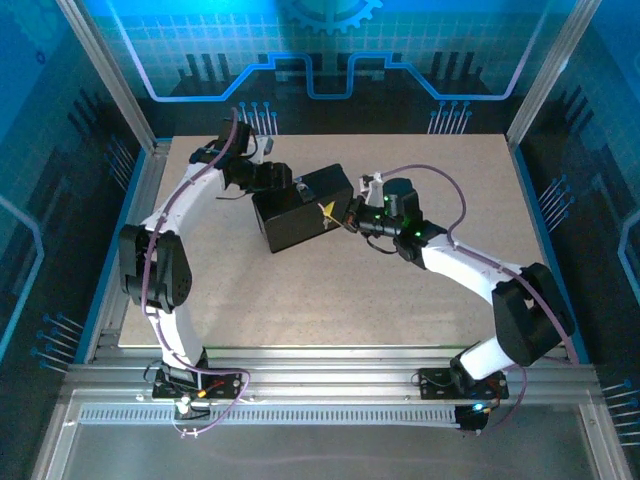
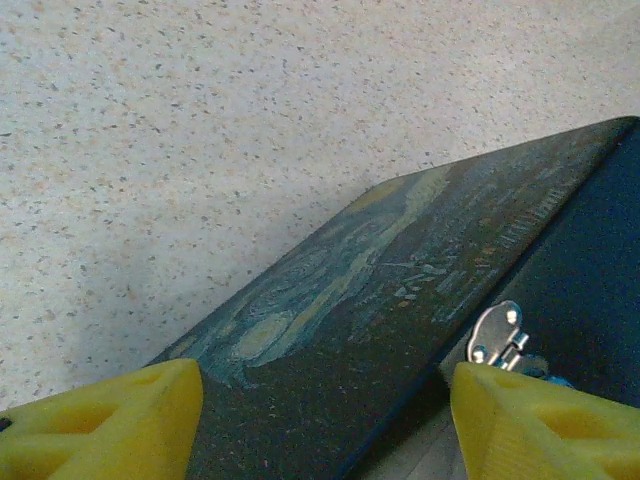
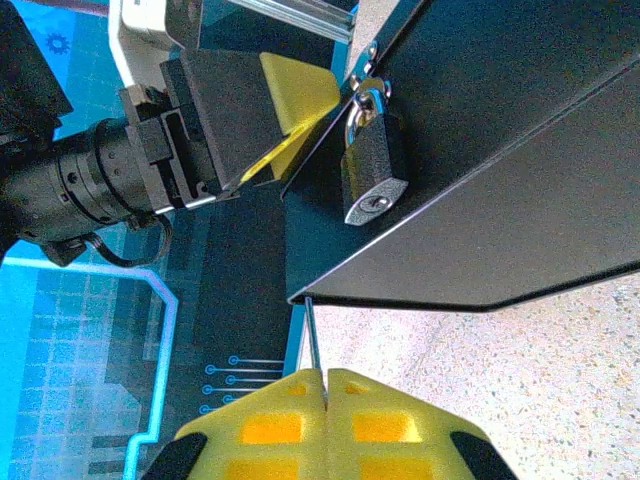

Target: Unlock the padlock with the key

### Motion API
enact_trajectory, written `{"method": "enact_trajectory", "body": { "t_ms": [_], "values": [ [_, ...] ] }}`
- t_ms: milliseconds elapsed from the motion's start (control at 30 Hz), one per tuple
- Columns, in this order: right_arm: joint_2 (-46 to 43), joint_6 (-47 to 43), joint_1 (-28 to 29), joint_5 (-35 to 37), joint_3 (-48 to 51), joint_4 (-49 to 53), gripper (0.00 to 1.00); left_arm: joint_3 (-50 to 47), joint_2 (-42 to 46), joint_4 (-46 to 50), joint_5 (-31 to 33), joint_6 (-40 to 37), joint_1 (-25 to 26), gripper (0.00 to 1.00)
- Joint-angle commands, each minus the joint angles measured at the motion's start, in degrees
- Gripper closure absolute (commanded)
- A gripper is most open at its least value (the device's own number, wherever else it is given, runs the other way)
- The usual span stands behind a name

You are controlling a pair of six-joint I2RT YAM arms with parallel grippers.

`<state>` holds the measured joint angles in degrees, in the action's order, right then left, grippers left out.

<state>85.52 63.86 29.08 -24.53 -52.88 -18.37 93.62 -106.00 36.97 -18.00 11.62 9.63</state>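
Seen from above, a dark painted box (image 1: 300, 215) sat near the middle of a speckled tabletop (image 1: 400, 290), with one robot arm reaching in from each side. The left gripper (image 1: 280, 183) was at the box's far left end and the right gripper (image 1: 350, 216) at its right end.

In the left wrist view, the left gripper's yellow fingers (image 2: 100, 425) stood wide apart with the swirl-painted lid (image 2: 350, 290) between them. A small silver hasp (image 2: 497, 335) lay just beside the right-hand finger. Whether those fingers pressed on the box or only straddled it could not be told.

In the right wrist view, the right gripper (image 3: 326, 385) had its two yellow fingers pressed together, pinching the key (image 3: 313, 335). The key was a thin grey metal sliver that stuck straight out from between the fingertips. Its tip reached the box's lower corner edge and stood apart from the padlock (image 3: 372, 165). The padlock, dark grey with a silver shackle, hung closed from the hasp on the box's side, its keyhole facing the camera, above and slightly right of the key tip.
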Motion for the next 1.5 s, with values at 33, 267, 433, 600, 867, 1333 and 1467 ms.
{"method": "enact_trajectory", "body": {
  "t_ms": [33,267,433,600,867,1333,1467],
  "values": [
    [-2.1,-3.1,-1.8,-2.0,1.4,2.2,1.00,-3.0,3.4,2.6,-6.7,-0.5,1.3,0.34],
    [-2.1,-8.1,-6.9,-7.9,1.8,6.3,1.00,-7.1,7.8,5.5,-7.7,0.3,5.7,0.34],
    [-2.6,-13.7,-10.5,-12.5,-0.1,12.0,1.00,-7.1,9.5,8.0,-4.8,-2.2,7.1,0.35],
    [-2.5,-18.9,-12.9,-17.6,-2.7,17.0,1.00,-0.6,7.4,9.1,1.6,-12.0,7.1,0.35],
    [-0.5,-26.8,-13.6,-23.5,-9.2,25.7,1.00,2.2,4.6,1.5,-6.0,-41.9,9.6,0.28],
    [-2.2,-30.1,-14.6,-25.2,-8.3,34.0,1.00,5.5,-2.7,8.1,-15.5,-80.7,9.9,0.27],
    [-1.9,-30.9,-14.9,-26.2,-8.8,35.5,1.00,7.6,-4.7,8.8,-18.3,-83.1,9.6,0.30]
  ]
}}
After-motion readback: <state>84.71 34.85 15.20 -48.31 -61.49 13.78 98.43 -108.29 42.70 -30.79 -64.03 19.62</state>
